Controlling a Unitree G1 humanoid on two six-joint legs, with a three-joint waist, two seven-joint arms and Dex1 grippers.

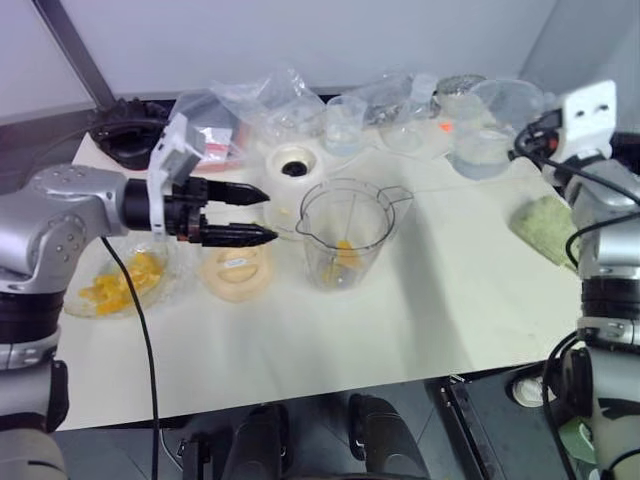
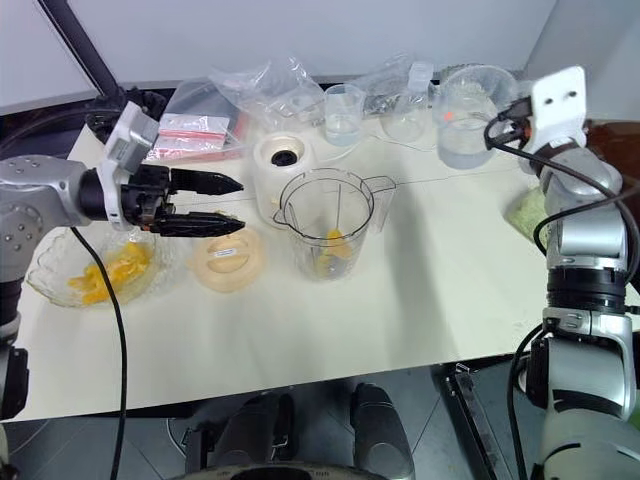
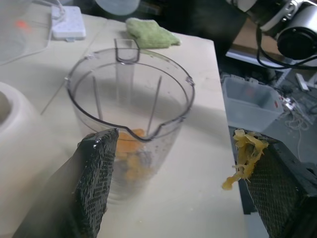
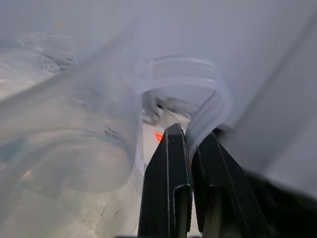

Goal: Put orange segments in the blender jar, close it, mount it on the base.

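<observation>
Left gripper [image 2: 228, 203]: fingers spread apart, holding nothing, a scrap of orange pulp [image 3: 243, 157] stuck to one pad.
Blender jar [image 2: 328, 224]: upright on the table [image 2: 420, 300], just past the left fingertips, lid off.
Orange segments [image 2: 331, 248]: a few at the jar's bottom; more in the glass bowl [image 2: 60, 285] below the left gripper's wrist.
Base [image 2: 281, 165]: beside the jar, behind the left fingertips.
Peach lid [image 2: 228, 258]: flat, under the left fingertips.
Right gripper [image 4: 188, 148]: fingers pressed together on the handle of a clear pitcher [image 4: 74, 124].

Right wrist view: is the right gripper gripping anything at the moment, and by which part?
Yes. The right gripper is shut on a clear pitcher, pinching the thin band of its looped handle between the fingers.
</observation>
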